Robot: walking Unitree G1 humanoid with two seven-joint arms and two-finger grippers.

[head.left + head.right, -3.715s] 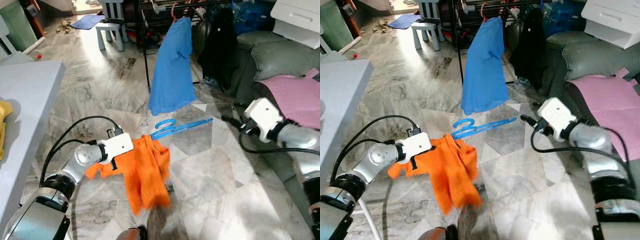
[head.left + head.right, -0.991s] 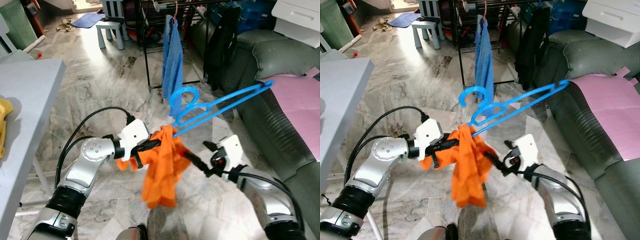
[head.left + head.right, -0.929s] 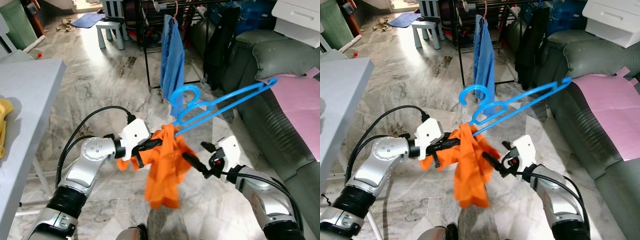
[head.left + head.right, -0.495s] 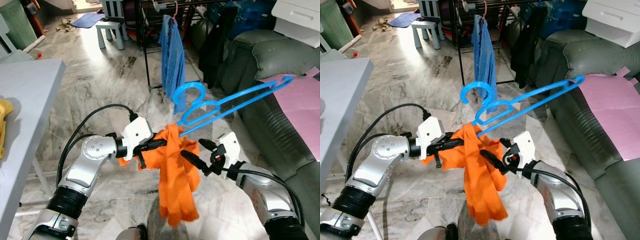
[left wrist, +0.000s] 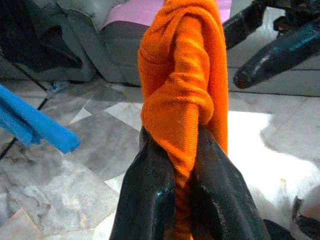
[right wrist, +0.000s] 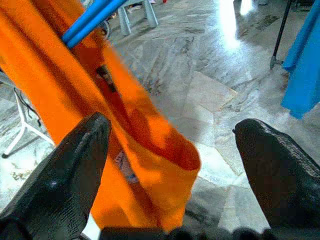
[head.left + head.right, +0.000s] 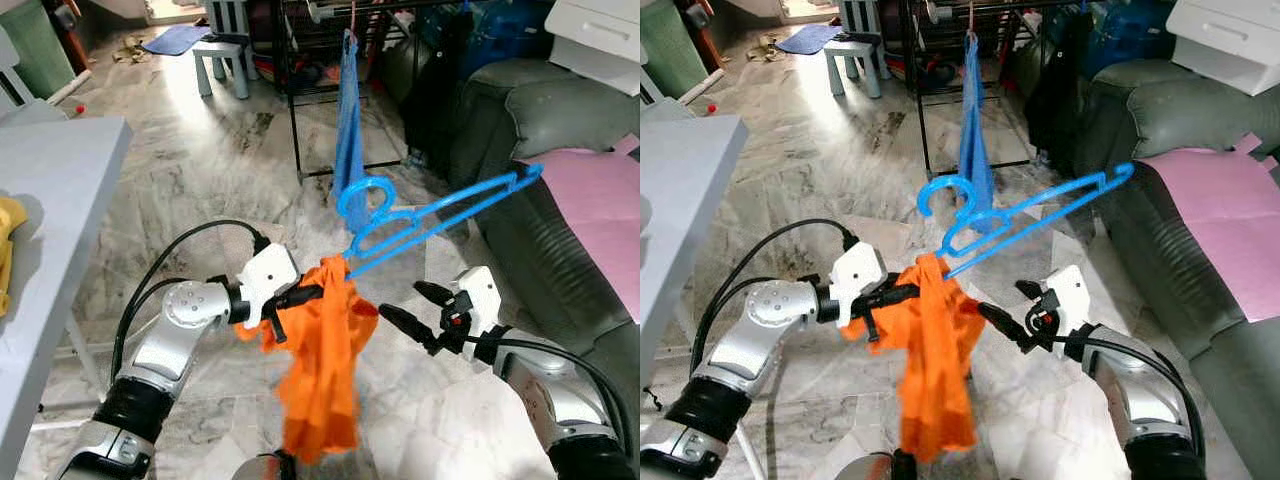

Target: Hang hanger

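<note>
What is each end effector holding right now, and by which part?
The left end effector is shut on the orange garment, pinching a bunched fold near its top, where the blue hanger sits. The right end effector is open, holding nothing.

Both eye views look forward and down from the head over the marble floor, the arms reaching in from the lower corners; they share almost the same scene, the right eye's slightly shifted sideways. The left wrist view sits very near, looking along its black fingers at the orange cloth. The right wrist view looks between its spread fingers at that same cloth, with floor and the blue hanger beyond.
</note>
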